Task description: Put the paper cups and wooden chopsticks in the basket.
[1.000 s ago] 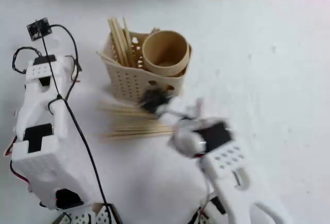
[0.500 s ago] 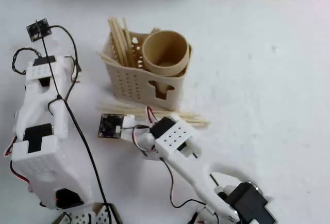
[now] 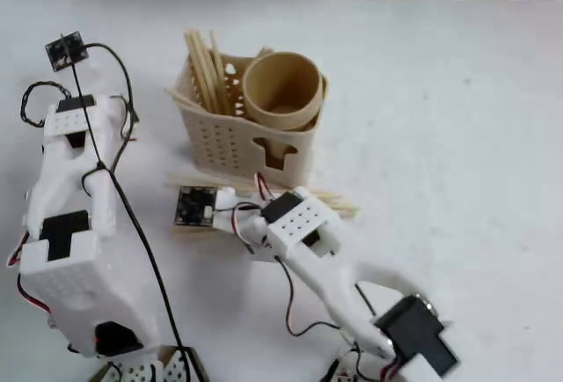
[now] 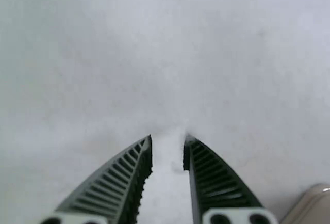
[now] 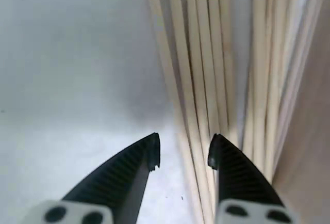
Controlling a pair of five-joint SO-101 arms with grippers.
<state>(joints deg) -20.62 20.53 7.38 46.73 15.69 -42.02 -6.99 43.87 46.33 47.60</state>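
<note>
- The basket (image 3: 220, 143), a cream perforated one, stands on the white table (image 3: 449, 100), a little toward 11 o'clock of the table's middle in the high view.
- The paper cups (image 3: 283, 90) are nested together and sit inside the basket on its 3 o'clock side, mouths up.
- A bundle of standing chopsticks (image 3: 204, 69) leans in the basket's 9 o'clock side, with the tips poking above the rim.
- The loose chopsticks (image 3: 330, 200) lie flat on the table just at 6 o'clock of the basket, in a row running from 9 to 3 o'clock along its front wall.
- The right arm (image 3: 303, 228) reaches in from 5 o'clock. Its head is low over the loose chopsticks, and its small camera board (image 3: 193, 206) sits at their 9 o'clock end.
- The right gripper (image 5: 183, 152) has its jaws spread, not pinching anything. The loose chopsticks (image 5: 198, 53) lie on the table right under and ahead of the tips, and one stick runs into the gap.
- The left arm (image 3: 66, 179) lies folded at 9 o'clock of the basket, well apart from it.
- The left gripper (image 4: 167, 144) points down at bare table, its jaws parted by a narrow gap with nothing between them.
</note>
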